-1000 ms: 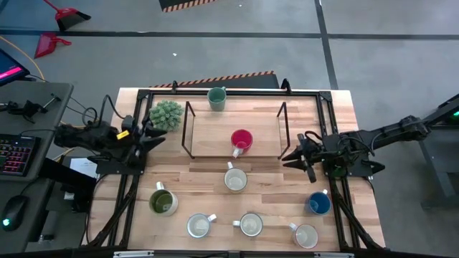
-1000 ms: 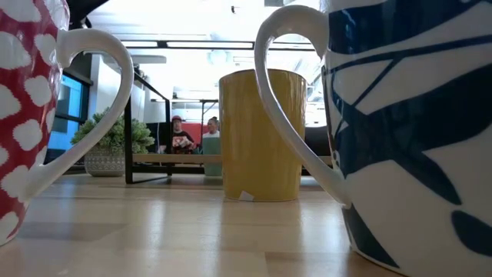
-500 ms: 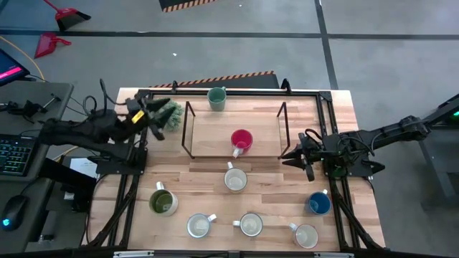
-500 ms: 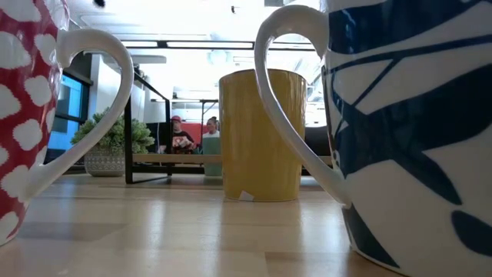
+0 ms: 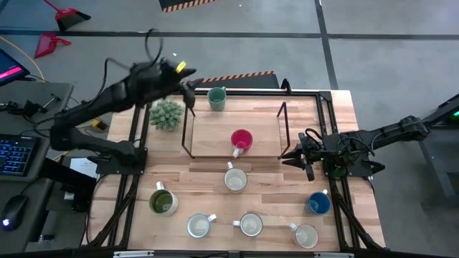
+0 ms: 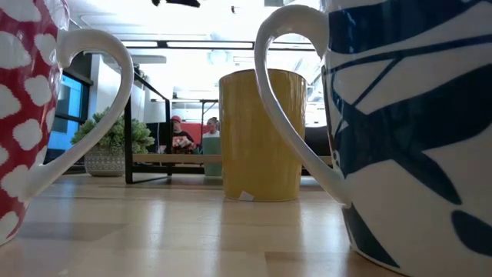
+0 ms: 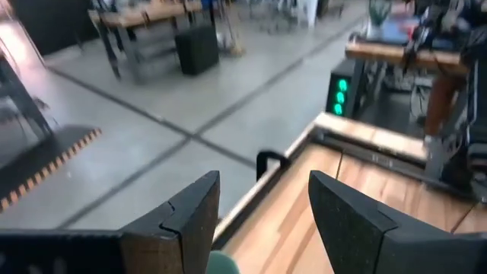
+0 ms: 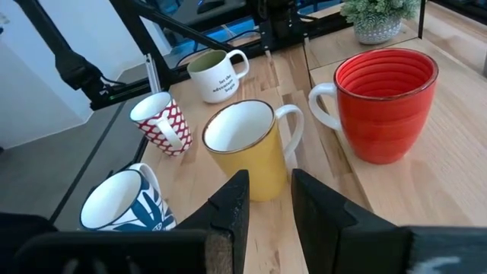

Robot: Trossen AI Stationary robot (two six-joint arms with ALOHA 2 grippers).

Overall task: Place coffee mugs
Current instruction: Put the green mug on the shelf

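Observation:
Several coffee mugs stand on the wooden table. A teal mug (image 5: pixel 216 97) is at the far edge and a red mug (image 5: pixel 242 140) (image 8: pixel 383 103) sits on the black-framed wooden shelf (image 5: pixel 215 123). A yellow mug (image 5: pixel 235 179) (image 8: pixel 247 148), an olive mug (image 5: pixel 163 202), a blue mug (image 5: pixel 319 203) and three white ones stand nearer. My left gripper (image 5: pixel 188 89) (image 7: pixel 262 213) is open, raised just left of the teal mug. My right gripper (image 5: pixel 292 156) (image 8: pixel 266 202) waits at the shelf's right end, open by a narrow gap, with nothing between its fingers.
A spiky potted plant (image 5: pixel 166 113) stands at the far left, below my left arm. The shelf's black uprights (image 5: pixel 188 129) stand at its ends, and the black frame rails run along the table's edges. In the low view, a red-patterned mug (image 6: pixel 23 115) and a blue-patterned mug (image 6: pixel 415 131) stand close.
My left gripper has risen from the table's left edge beside the plant. It has swung toward the far edge and to the right, and now hangs over the far edge next to the teal mug. No mug has moved.

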